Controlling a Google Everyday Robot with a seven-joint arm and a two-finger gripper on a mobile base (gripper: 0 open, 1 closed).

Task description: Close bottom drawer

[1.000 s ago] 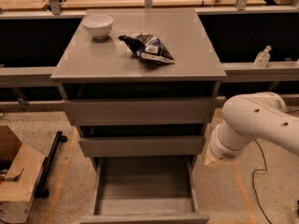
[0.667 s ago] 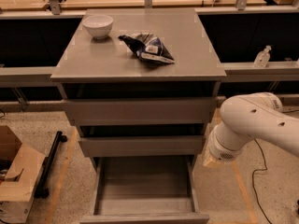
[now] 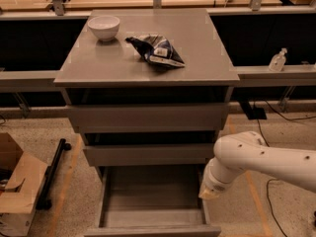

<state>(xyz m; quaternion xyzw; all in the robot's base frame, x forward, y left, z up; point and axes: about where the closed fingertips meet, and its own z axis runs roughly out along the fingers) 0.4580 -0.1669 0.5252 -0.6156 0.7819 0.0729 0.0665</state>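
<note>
The bottom drawer [image 3: 153, 194] of the grey cabinet is pulled far out, its plain grey box interior showing and its front panel [image 3: 153, 230] at the lower edge of the view. My white arm [image 3: 256, 162] reaches in from the right. Its gripper [image 3: 208, 195] end sits low beside the drawer's right side wall, close to it. The middle drawer [image 3: 148, 154] and top drawer [image 3: 148, 116] above stick out a little less each.
On the cabinet top [image 3: 113, 63] stand a white bowl [image 3: 103, 27] and a dark snack bag [image 3: 158, 51]. A cardboard box [image 3: 17, 181] and a black bar [image 3: 52, 174] lie on the floor at left. A small bottle [image 3: 277, 59] stands on the right ledge.
My arm has moved down and to the left, bringing its end beside the right wall of the open bottom drawer. The drawer has not moved.
</note>
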